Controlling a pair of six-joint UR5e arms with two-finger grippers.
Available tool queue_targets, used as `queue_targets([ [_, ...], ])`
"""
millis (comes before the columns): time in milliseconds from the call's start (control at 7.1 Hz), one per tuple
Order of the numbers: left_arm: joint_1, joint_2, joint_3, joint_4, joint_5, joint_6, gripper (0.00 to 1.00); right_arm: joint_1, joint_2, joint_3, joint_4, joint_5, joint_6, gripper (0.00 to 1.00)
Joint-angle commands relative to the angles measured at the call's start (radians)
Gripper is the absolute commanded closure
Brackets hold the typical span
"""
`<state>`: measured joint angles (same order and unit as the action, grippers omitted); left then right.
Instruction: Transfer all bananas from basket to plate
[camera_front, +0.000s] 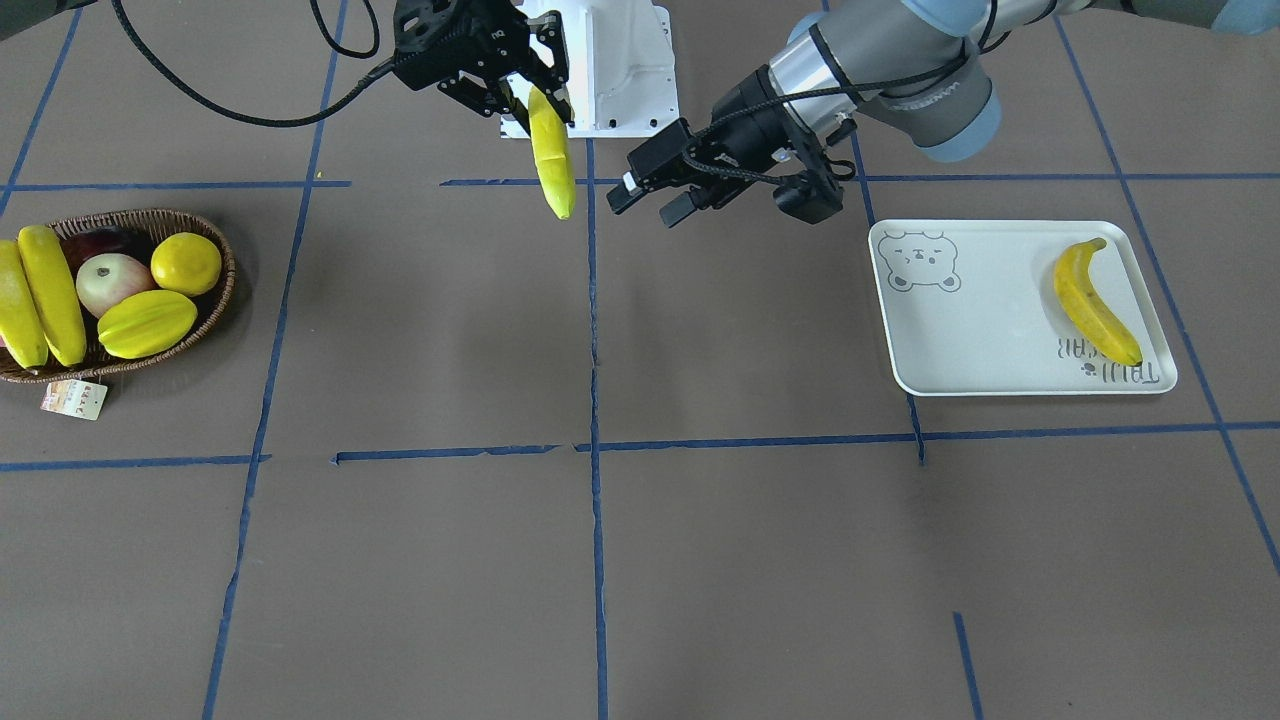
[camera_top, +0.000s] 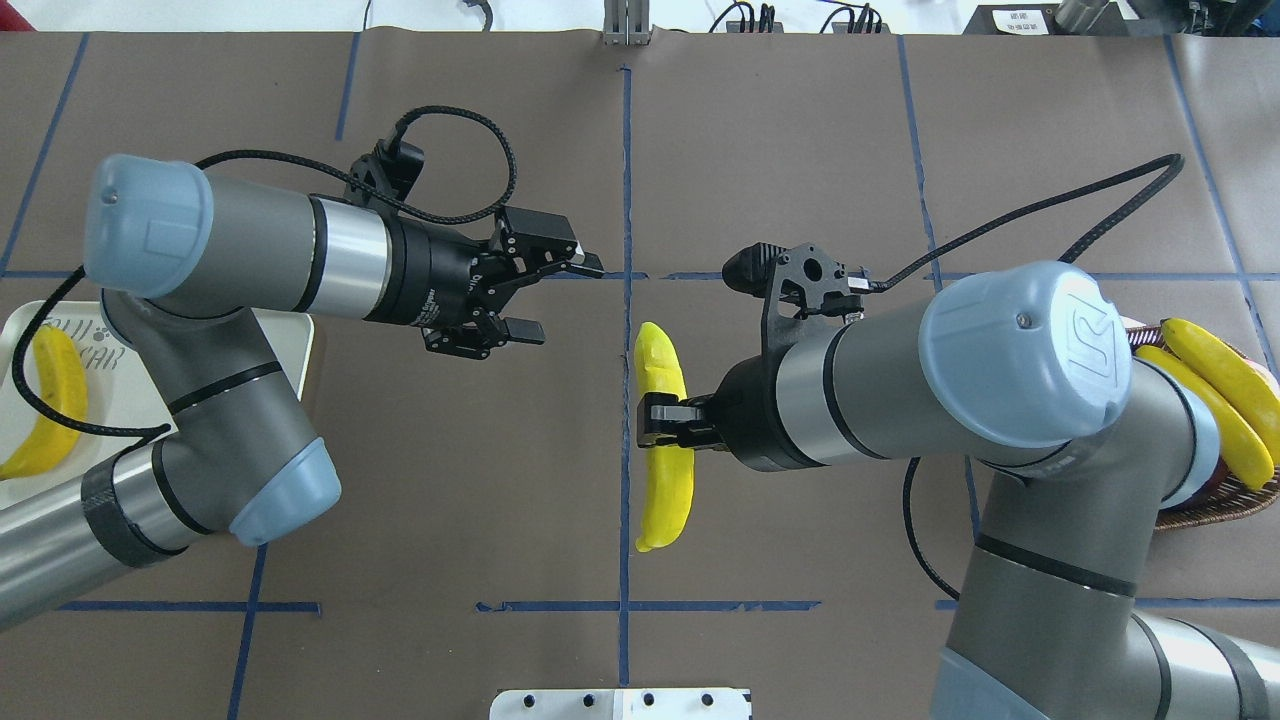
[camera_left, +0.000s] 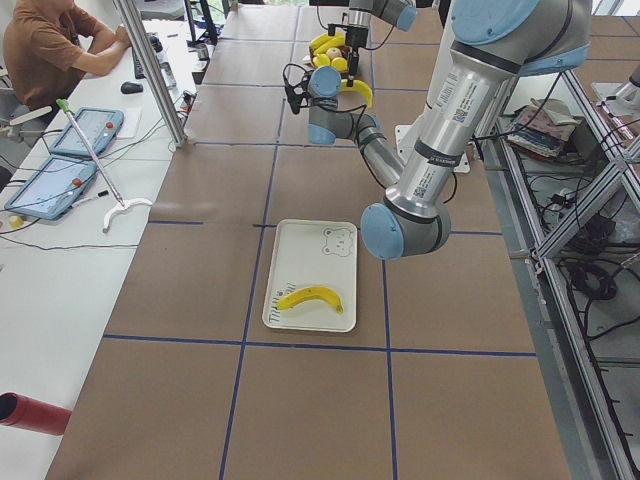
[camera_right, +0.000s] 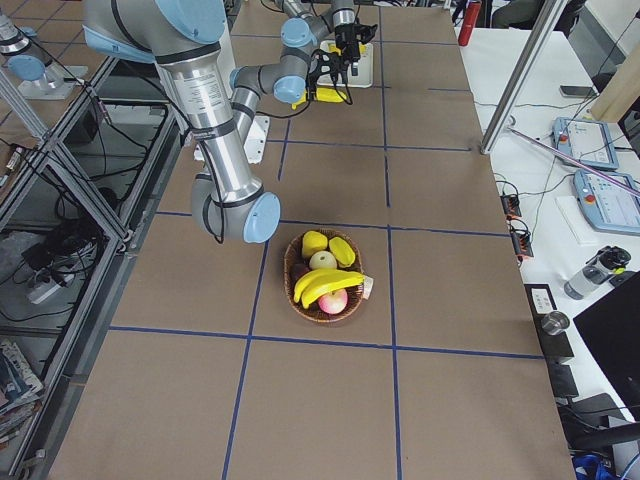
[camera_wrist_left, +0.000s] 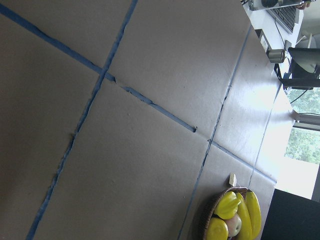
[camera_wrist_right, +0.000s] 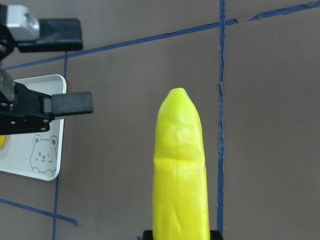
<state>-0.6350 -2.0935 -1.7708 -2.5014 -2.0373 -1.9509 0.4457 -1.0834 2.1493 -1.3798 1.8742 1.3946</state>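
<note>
- A banana (camera_top: 55, 400) lies on the plate (camera_top: 292, 350), far left.
- The left gripper (camera_top: 560, 298) hovers empty, jaws spread wide.
- The right gripper (camera_top: 662, 420) clamps a second banana (camera_top: 665, 480) in mid-air, near the centre.
- Two bananas (camera_top: 1215, 400) lie in the basket (camera_top: 1220, 510), far right.

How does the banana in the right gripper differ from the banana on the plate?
The held banana hangs in the air over the table; the other banana lies flat on the plate. The right gripper is shut on the held banana near its middle; no gripper touches the other banana. Both are bright yellow, curved and out of the basket.
</note>
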Motion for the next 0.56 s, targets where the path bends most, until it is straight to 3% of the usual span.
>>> queue_targets([
  [0, 0.055, -0.037, 0.004, 0.002, 0.018, -0.002, 0.01, -0.001, 0.01, -0.008, 0.028, -0.001, 0.0, 0.98],
  [282, 0.133, -0.042, 0.004, -0.004, 0.11, 0.0, 0.01, -0.001, 0.017, -0.006, 0.028, -0.001, 0.001, 0.98],
  [422, 0.135, -0.042, -0.001, -0.004, 0.111, -0.002, 0.13, 0.001, 0.019, -0.006, 0.028, 0.0, 0.001, 0.98],
])
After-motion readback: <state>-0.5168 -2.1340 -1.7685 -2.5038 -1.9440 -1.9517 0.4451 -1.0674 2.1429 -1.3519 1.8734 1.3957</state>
